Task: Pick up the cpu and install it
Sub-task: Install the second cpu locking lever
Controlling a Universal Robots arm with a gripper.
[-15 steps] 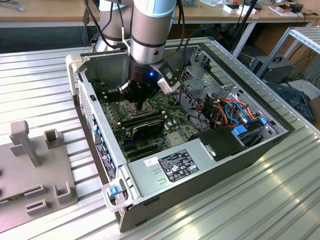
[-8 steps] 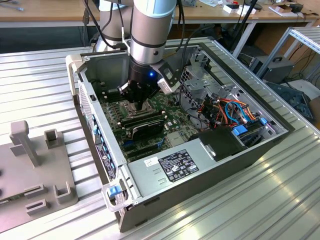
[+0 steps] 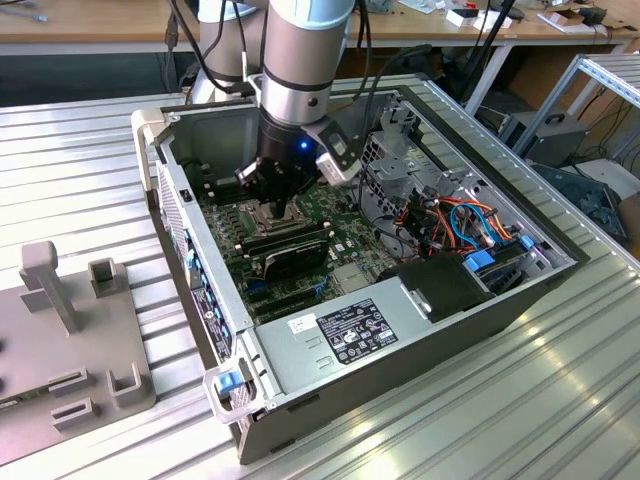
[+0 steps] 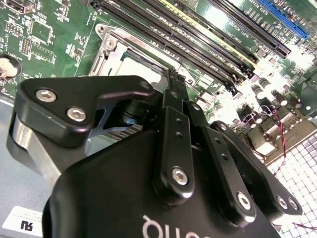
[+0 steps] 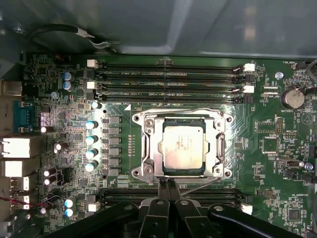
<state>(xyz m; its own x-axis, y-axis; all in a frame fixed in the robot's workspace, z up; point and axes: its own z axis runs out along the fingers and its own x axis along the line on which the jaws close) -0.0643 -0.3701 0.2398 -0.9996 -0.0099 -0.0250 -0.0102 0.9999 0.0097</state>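
Note:
The cpu point(image 5: 184, 148), a flat silver-grey square, lies seated in the open socket frame point(image 5: 147, 148) on the green motherboard point(image 5: 69, 114). In the first wrist view my gripper point(image 5: 167, 184) hovers just beside the socket's edge, its two black fingertips pressed together with nothing between them. In the second wrist view the shut gripper point(image 4: 174, 79) points down next to the socket, and part of the cpu point(image 4: 134, 63) shows past it. In the exterior view the gripper point(image 3: 283, 208) hangs inside the open computer case point(image 3: 520, 300), over the motherboard.
Memory slots point(image 5: 168, 79) run along one side of the socket and more slots point(image 5: 124, 194) along the other. A long black expansion card point(image 3: 292, 250) sits close by. The power supply point(image 3: 345, 335), drive cage with cables point(image 3: 450, 215) and case walls hem in the board. A grey fixture point(image 3: 60, 340) stands outside.

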